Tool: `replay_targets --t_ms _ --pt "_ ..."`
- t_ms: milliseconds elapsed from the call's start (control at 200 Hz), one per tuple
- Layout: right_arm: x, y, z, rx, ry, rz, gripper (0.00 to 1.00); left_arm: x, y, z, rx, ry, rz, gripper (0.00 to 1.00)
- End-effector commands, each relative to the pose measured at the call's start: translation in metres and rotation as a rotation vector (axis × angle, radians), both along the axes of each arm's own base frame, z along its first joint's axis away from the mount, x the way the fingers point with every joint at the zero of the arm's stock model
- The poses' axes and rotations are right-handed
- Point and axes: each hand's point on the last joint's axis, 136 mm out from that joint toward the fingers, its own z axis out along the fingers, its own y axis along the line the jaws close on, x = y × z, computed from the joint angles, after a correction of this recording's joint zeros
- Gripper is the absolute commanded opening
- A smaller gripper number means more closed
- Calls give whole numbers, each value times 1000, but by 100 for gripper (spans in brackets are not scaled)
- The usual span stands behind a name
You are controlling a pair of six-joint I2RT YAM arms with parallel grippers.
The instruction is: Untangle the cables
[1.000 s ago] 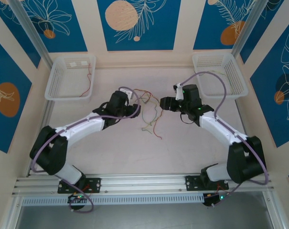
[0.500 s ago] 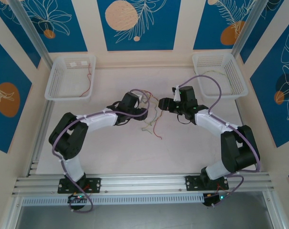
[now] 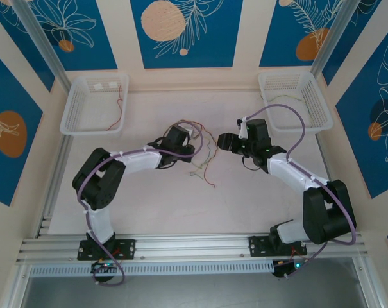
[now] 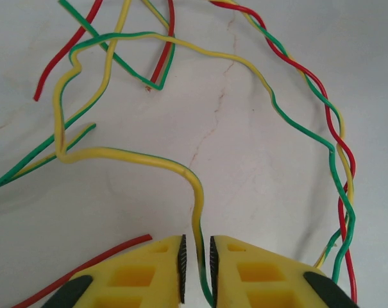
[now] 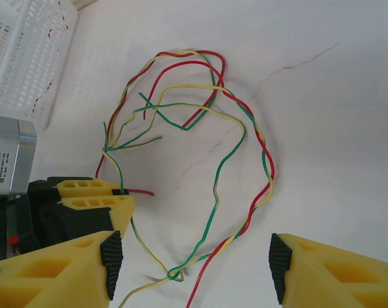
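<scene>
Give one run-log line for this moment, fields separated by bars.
left end effector: closing on yellow-green wire | right end effector: open, beside cables | cables: tangled on table

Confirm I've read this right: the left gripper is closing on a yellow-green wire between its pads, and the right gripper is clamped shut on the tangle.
One part is wrong. The left gripper is closing on the yellow-green wire, but the right gripper is open, its jaws wide apart above the cables, as the right wrist view shows.

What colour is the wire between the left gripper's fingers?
The wire is yellow and green; left wrist view shows it best.
</scene>
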Motion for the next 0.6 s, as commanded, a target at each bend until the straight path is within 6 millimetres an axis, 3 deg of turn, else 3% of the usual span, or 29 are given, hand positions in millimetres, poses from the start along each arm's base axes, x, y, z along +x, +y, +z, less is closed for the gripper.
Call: replay_targets --t_ms 0,245,595 --pt "-1 -3 1 -1 -5 -9 65 -4 3 10 -1 -37 2 12" --pt "-3 -2 -2 -9 -4 -10 65 -12 13 42 2 -90 -3 2" --pt "-3 -1 -6 -18 -7 -15 65 -26 16 114 -74 -217 -72 0"
